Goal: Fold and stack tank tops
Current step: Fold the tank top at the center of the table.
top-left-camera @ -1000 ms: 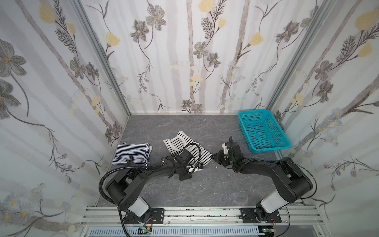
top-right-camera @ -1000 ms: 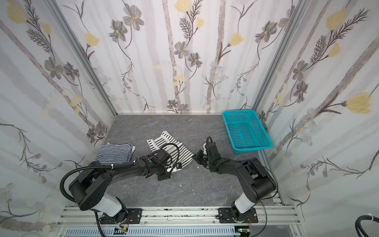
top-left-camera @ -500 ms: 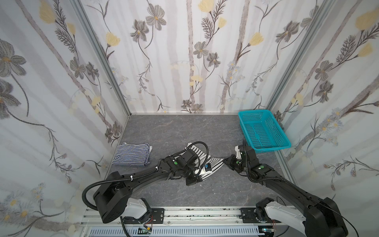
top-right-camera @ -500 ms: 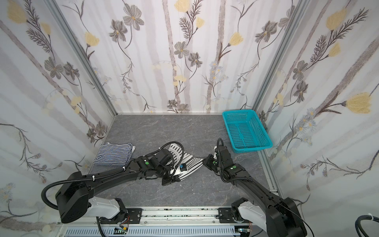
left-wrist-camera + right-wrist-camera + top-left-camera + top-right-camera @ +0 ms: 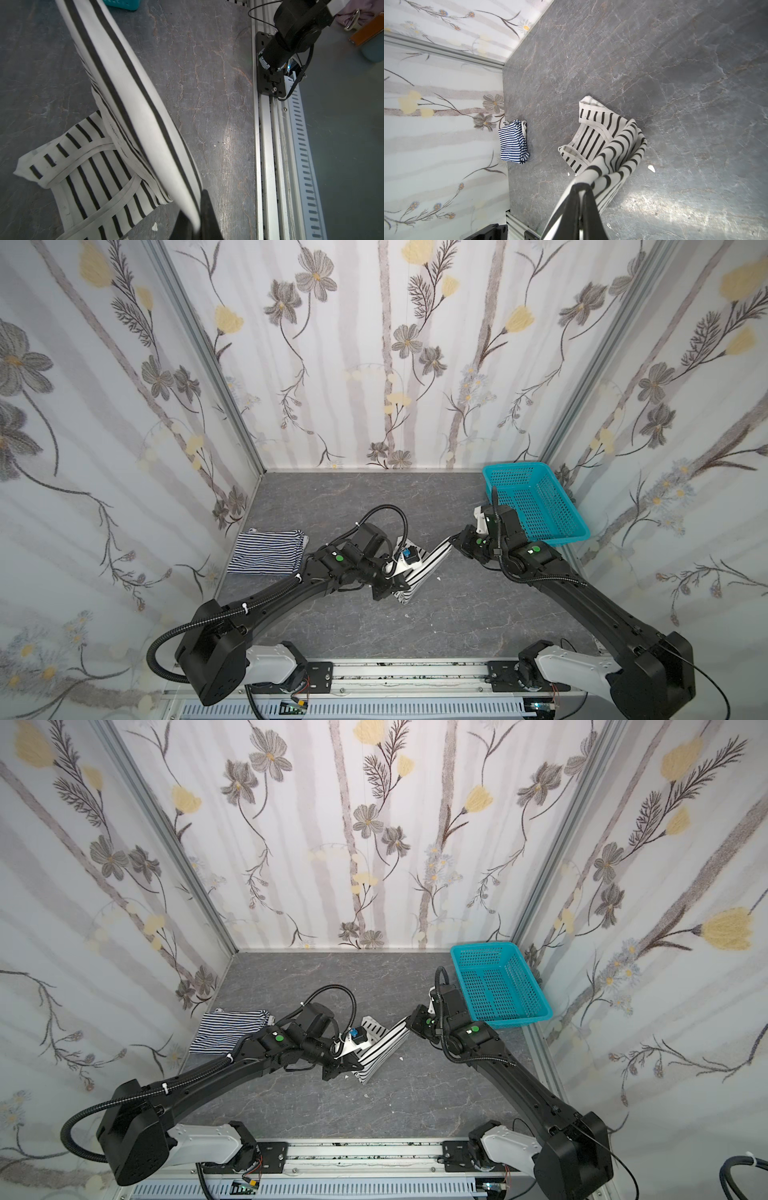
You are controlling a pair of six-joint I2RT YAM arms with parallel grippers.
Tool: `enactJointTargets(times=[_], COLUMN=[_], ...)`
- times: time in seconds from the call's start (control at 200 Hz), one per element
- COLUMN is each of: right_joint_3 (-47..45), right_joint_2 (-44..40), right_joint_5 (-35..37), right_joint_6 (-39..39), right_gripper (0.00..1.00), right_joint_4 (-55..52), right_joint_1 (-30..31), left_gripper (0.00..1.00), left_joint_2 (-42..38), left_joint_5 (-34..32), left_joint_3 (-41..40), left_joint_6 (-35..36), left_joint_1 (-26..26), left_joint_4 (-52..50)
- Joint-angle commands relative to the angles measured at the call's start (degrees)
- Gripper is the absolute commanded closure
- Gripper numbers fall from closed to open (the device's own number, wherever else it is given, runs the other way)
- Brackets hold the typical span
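Note:
The white tank top with wide black stripes [image 5: 428, 568] [image 5: 384, 1048] is pinched at one edge by both grippers, and that edge is stretched taut and raised between them. My left gripper [image 5: 392, 589] [image 5: 196, 216] is shut on its nearer end. My right gripper [image 5: 455, 545] [image 5: 580, 187] is shut on the farther end, beside the basket. The rest of this top [image 5: 83, 166] [image 5: 593, 137] trails onto the table, straps flat. The navy-and-white fine-striped tank top [image 5: 268, 551] [image 5: 226, 1031] [image 5: 513, 145] lies folded by the left wall, touched by nothing.
A turquoise perforated basket [image 5: 536, 506] [image 5: 498, 982] stands empty at the back right, close behind my right wrist. Small white scraps [image 5: 406, 615] dot the grey stone-patterned table [image 5: 457, 614]. Flowered walls enclose three sides, and an aluminium rail [image 5: 268, 145] runs along the front.
Both arms have reached farther out and to the right, carrying the wide-striped top's edge with them. That edge now hangs raised and taut between them instead of lying flat.

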Motion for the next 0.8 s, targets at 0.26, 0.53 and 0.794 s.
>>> enactJointTargets(times=[0.26,0.53,0.794], right_joint_3=[22.85,30.95,18.60], right_joint_2=[27.24,35.80,22.80], right_joint_5=[0.91,2.03,2.88], right_joint_6=[-5.27,-7.51,-7.95], right_gripper=[1.00,1.00,1.00], right_joint_4=[-0.05,-3.53,-1.54], right_joint_1=[1.65,1.88,0.65], left_gripper=[0.94,0.93,0.91], left_joint_2=[8.60,13.05,8.43], left_joint_5=[7.18,8.74,8.70], left_joint_3=[2.91,4.45,5.78], left_joint_6=[7.52,7.29,3.19], left_joint_1=[16.02,17.95,13.51], left_joint_4=[-1.88,-2.21,-2.38])
